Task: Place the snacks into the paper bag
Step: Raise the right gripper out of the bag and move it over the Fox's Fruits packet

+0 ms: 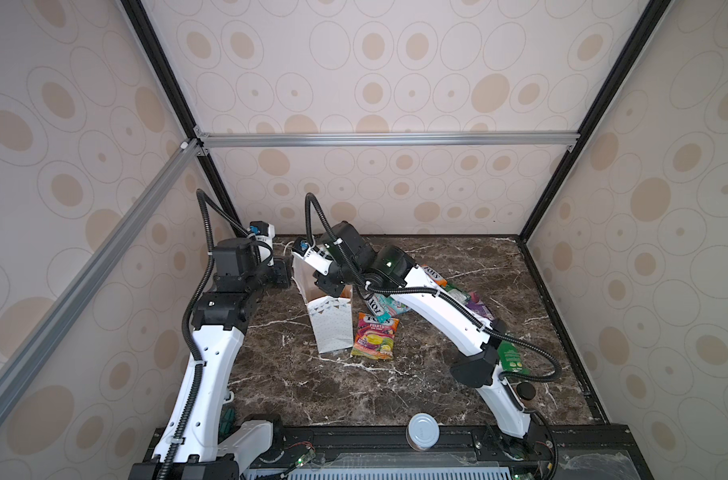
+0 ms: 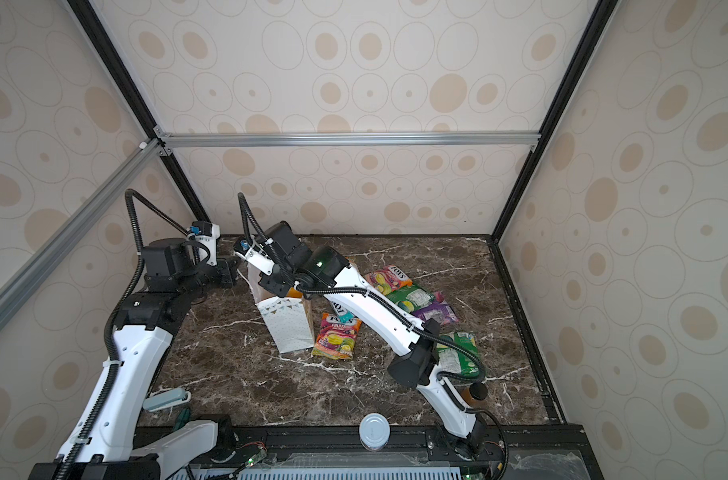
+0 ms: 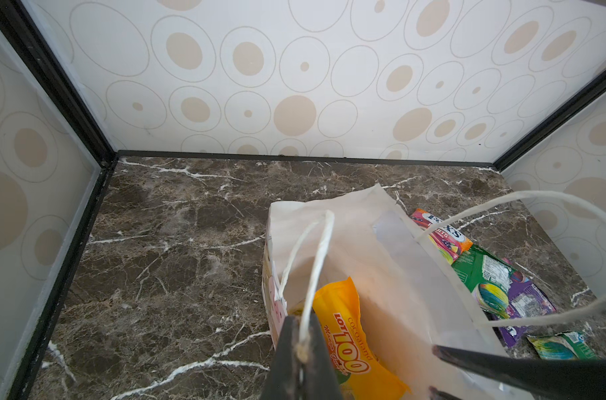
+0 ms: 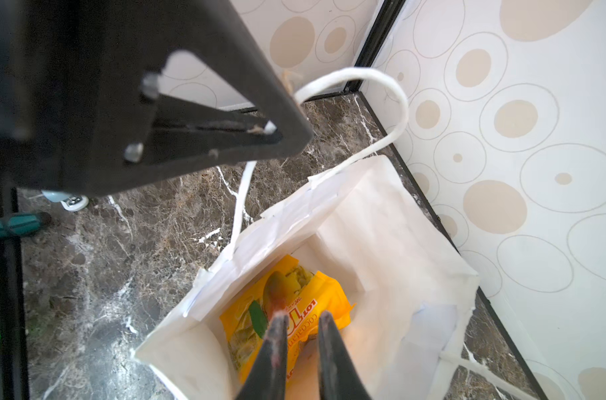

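The paper bag (image 1: 331, 328) stands toward the table's far-left corner. Its cord handle (image 3: 318, 273) is pinched in the left gripper's (image 3: 301, 353) closed jaws. The right gripper (image 4: 301, 317), jaws narrowly parted and seemingly empty, hangs over the yellow packet (image 4: 312, 294) inside. It should lift straight out, clear of the rim.

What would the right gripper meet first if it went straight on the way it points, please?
Probably the yellow packet in the paper bag, ahead of the right gripper; depth is unclear.

L fingers (image 3: 283, 367) pinched together; R fingers (image 4: 272, 350) slightly parted, both arms reaching fwd.
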Action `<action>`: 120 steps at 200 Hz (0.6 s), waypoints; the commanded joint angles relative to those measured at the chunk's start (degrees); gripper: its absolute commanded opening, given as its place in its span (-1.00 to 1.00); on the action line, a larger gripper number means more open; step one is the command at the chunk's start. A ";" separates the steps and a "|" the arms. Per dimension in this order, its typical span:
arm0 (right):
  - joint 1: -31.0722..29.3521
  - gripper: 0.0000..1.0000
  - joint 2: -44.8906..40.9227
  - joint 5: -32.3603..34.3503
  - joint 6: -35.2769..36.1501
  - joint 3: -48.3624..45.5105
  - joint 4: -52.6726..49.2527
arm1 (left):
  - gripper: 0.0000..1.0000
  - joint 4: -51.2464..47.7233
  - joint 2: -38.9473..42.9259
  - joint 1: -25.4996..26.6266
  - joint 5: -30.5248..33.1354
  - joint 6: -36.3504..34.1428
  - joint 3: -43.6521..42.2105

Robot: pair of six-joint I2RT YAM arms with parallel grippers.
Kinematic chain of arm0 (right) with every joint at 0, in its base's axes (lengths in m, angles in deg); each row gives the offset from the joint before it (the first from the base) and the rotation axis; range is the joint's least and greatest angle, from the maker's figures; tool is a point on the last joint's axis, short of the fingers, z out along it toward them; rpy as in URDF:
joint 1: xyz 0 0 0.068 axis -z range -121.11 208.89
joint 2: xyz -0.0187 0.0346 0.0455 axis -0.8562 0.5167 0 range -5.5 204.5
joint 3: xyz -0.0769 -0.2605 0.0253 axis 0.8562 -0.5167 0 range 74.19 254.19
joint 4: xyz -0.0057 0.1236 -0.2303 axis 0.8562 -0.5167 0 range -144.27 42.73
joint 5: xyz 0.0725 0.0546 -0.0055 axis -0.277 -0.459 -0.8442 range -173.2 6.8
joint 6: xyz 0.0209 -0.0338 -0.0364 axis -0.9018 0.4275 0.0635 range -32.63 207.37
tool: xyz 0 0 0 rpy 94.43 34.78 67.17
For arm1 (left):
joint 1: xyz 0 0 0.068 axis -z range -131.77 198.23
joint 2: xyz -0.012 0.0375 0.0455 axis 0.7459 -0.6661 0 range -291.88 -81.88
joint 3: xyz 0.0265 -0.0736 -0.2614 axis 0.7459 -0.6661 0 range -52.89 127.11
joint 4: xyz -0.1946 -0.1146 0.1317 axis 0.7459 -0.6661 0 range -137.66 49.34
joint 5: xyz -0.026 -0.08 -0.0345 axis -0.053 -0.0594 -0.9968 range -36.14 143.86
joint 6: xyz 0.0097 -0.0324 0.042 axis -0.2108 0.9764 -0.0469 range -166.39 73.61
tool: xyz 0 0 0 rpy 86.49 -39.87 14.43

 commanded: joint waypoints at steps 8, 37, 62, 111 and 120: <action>-1.06 -0.54 -7.11 -2.83 -5.53 -2.40 2.89 | -0.26 -1.00 0.95 -0.34 -1.33 -0.66 2.74; -2.43 -0.47 -14.01 -2.23 -8.81 -10.23 5.96 | 0.41 -1.72 0.69 -0.36 -2.32 -0.58 4.97; -4.07 -0.47 -20.54 -1.04 -12.04 -17.68 7.22 | 0.48 -4.21 -1.12 -0.27 -4.24 -0.56 8.42; -6.98 -0.39 -37.04 4.13 -21.71 -41.15 11.36 | 0.21 -8.52 -3.94 -0.36 -2.09 -1.14 13.50; -6.91 -0.36 -41.06 3.79 -22.54 -47.69 14.82 | 0.20 -9.45 -4.49 -0.36 -2.36 -0.85 14.74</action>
